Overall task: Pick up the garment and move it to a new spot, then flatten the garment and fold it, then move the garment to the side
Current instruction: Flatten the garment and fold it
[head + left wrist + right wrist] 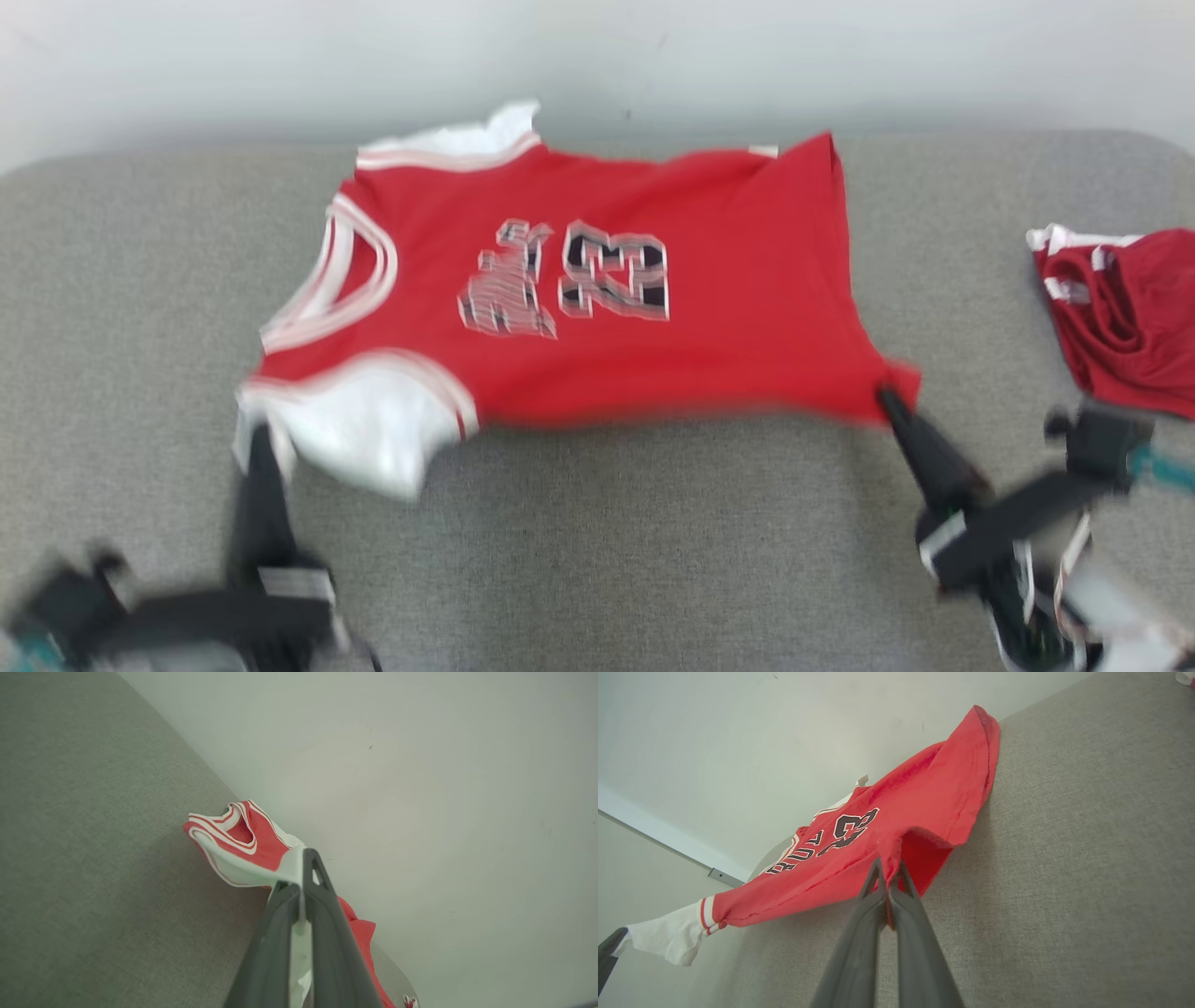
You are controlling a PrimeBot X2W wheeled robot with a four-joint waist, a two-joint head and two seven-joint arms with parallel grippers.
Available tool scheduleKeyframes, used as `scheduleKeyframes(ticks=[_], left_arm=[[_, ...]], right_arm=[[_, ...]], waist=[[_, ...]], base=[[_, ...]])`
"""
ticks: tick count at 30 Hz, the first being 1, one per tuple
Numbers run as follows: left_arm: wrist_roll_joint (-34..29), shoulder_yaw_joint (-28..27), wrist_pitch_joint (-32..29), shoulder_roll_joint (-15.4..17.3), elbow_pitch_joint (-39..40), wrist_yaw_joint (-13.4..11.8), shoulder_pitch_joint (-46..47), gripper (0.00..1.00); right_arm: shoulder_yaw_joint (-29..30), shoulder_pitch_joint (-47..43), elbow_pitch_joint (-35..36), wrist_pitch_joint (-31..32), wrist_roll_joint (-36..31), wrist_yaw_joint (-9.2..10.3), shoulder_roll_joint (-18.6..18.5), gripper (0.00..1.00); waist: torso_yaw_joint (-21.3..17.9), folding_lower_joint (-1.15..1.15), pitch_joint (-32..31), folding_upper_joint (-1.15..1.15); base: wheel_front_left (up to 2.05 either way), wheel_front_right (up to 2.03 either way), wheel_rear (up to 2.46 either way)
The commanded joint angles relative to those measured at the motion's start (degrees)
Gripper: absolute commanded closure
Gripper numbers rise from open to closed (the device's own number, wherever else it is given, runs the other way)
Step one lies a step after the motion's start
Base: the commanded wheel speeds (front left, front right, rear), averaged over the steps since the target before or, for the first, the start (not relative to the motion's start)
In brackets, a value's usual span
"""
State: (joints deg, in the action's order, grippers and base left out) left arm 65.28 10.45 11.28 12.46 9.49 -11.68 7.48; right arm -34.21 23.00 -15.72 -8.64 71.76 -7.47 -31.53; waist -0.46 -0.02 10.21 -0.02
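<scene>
The left pincer (257,437) and right pincer (885,399) are clenched on the garment (653,345), judged mid-move; next it must be laid taut beyond them.

We see the garment (653,308) spread over the middle of the tabletop (597,541). Its far sleeve and hem reach almost to the far edge, where the wall (597,56) rises and leaves little room to pass behind. Its near side is stretched between the left pincer (257,439), clamped on the white sleeve, and the right pincer (885,397), clamped on the hem corner, so that line is barred. Along the near edge, between the two arms, we find a wide bare strip, and the left end is bare too. By the right edge a smaller red garment (1130,317) lies heaped, with a bare lane between it and the hem.
</scene>
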Motion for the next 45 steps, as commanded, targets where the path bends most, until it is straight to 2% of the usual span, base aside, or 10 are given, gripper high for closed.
scheduleKeyframes(ticks=[1,10,15,22,31,36,40,45], left_arm=[[0.68,0.08,0.8,-0.78,0.62,-0.21,-4.65,1.0],[1.95,1.55,2.17,-3.69,-3.03,0.16,-20.88,1.0],[1.15,2.29,2.38,-3.55,-5.11,0.04,-24.98,1.0],[1.28,0.85,2.44,-2.14,-5.31,0.47,-28.48,1.0],[0.2,0.67,2.05,-1.96,-1.49,1.88,-22.03,1.0],[-0.93,1.06,-0.94,0.41,-0.47,1.38,-13.9,1.0],[-1.85,1.08,-3.71,2.17,-4.0,0.9,-5.53,1.0],[-1.79,0.78,-5.03,2.34,-13.92,1.91,4.14,1.0]], right_arm=[[-0.03,-3.42,0.1,-1.19,-0.06,-0.07,-0.34,1.0],[-2.9,-16.64,3.34,-2.16,-2.59,-0.07,-4.34,1.0],[-3.78,-21.73,3.19,-1.52,-3.95,-0.07,-6.01,1.0],[-2.89,-28.51,3.97,-1.1,-4.75,-0.07,-6.25,1.0],[1.7,-26.46,7.39,-1.98,-4.41,-0.07,-3.69,1.0],[3.8,-22.95,8.7,-0.72,-3.75,-0.07,-3.45,1.0],[5.14,-17.12,6.29,0.73,-5.42,-0.07,-1.83,1.0],[5.23,-10.35,0.46,2.62,-7.47,-0.07,1.26,1.0]], waist=[[0.26,0.02,-2.12,0.02],[1.56,0.02,-6.95,0.02],[2.24,0.02,-8.23,0.02],[2.91,0.02,-8.83,0.02],[1.2,0.02,-7.0,0.02],[-0.42,0.02,-5.17,0.02],[-1.77,0.02,-2.92,0.02],[-2.73,0.02,-0.72,0.02]], base=[[0.0,0.0,0.0],[0.0,0.0,0.0],[0.0,0.0,0.0],[0.0,0.0,0.0],[0.0,0.0,0.0],[0.0,0.0,0.0],[0.0,0.0,0.0],[0.0,0.0,0.0]])
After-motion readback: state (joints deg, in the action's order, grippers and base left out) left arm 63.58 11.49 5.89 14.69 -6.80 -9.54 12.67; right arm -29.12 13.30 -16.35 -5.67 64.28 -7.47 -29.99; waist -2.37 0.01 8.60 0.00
